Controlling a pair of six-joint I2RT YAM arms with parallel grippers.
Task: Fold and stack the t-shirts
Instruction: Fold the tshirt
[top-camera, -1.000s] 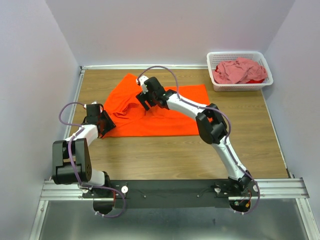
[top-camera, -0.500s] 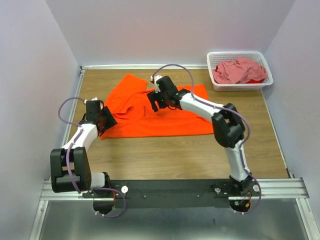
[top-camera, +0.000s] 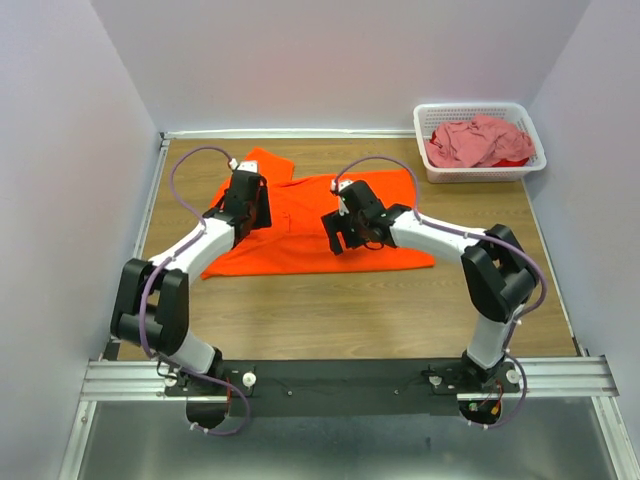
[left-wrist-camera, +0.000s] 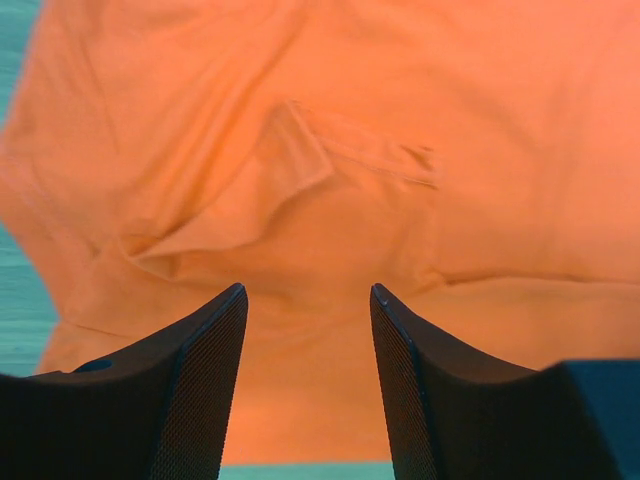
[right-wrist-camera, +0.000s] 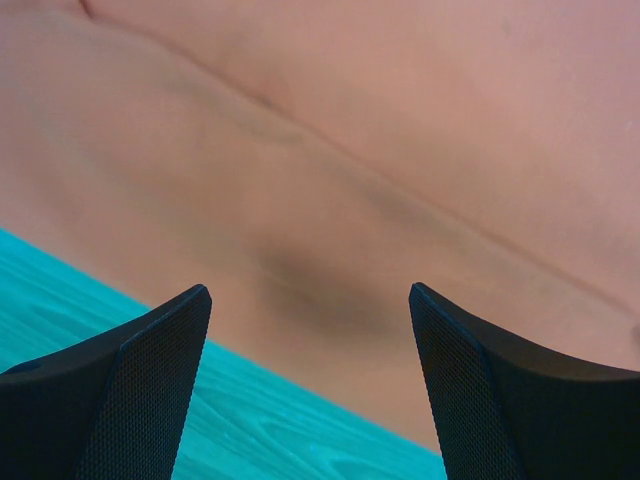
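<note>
Brown wood-grain table, walled at left, back and right. Carries 2 things directly: 1 bright orange t-shirt, spread mostly flat with a few creases, left of centre toward the back; 1 white lattice basket, standing in the far right corner, just beside that shirt's far right corner.

The top view is bright and evenly lit, sharp everywhere, with only soft, faint shadows on the table. Both wrist views have false colours: the wood looks turquoise. In the right wrist view the orange t-shirt looks pale pinkish and soft, with one dark shadow patch.
</note>
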